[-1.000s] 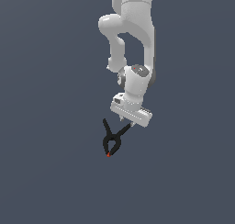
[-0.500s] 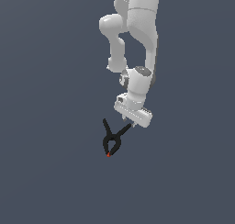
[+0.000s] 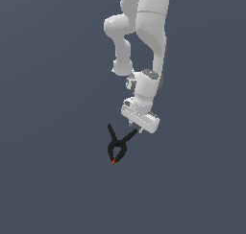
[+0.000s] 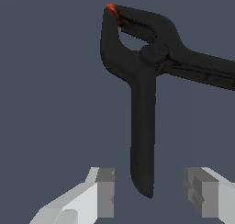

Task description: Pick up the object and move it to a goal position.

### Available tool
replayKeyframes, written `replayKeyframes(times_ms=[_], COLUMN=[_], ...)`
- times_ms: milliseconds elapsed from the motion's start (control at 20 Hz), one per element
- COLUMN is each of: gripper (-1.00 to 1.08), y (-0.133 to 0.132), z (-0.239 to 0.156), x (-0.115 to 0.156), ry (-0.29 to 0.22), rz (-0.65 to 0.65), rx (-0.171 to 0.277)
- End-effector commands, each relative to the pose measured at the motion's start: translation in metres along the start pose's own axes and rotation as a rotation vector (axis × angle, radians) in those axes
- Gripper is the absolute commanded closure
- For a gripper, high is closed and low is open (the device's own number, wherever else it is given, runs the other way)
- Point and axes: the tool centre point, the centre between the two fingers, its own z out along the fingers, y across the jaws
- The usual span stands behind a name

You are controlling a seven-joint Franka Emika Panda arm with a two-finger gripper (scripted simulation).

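**Clamp rests unheld at the hand, one handle between spread fingers**

Exterior view: set against the frames of a second and half a second ago, little differs. The white arm stands in nearly the same pose, its wrist a touch lower and further toward the exterior view's right, and the clamp has kept its place just under the hand. The hand points down and toward the exterior view's left. Its fingers are too small here to show how far apart they stand. The clamp's upper handle reaches up to the hand's tip and seems to meet it; the other handle splays away toward the exterior view's left. The loop body lies below, with the red tip lowest of all. Nothing but a flat dark grey backdrop lies behind; no surface carrying the clamp can be made out.

Wrist view: the hand is spread wide, a grey pad on each finger. One handle of the clamp runs straight into the gap between them, its rounded end level with the pads. Open space shows on both sides of that handle, so neither pad presses it. The second handle runs off to the frame's edge. The red tip sits at the far end of the clamp, away from the fingers.
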Motion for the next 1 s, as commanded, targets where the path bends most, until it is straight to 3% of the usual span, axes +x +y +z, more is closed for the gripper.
replayKeyframes(times_ms=[0,800,850,950], gripper=[-0.2,-0.2,1.08,1.08], y=[0.0,0.0,0.0,0.0], z=[0.0,0.03,0.03,0.03], x=[0.0,0.0,0.0,0.0], ry=[0.0,0.002,0.002,0.002], rz=[0.0,0.004,0.004,0.004], rx=[0.0,0.001,0.001,0.001])
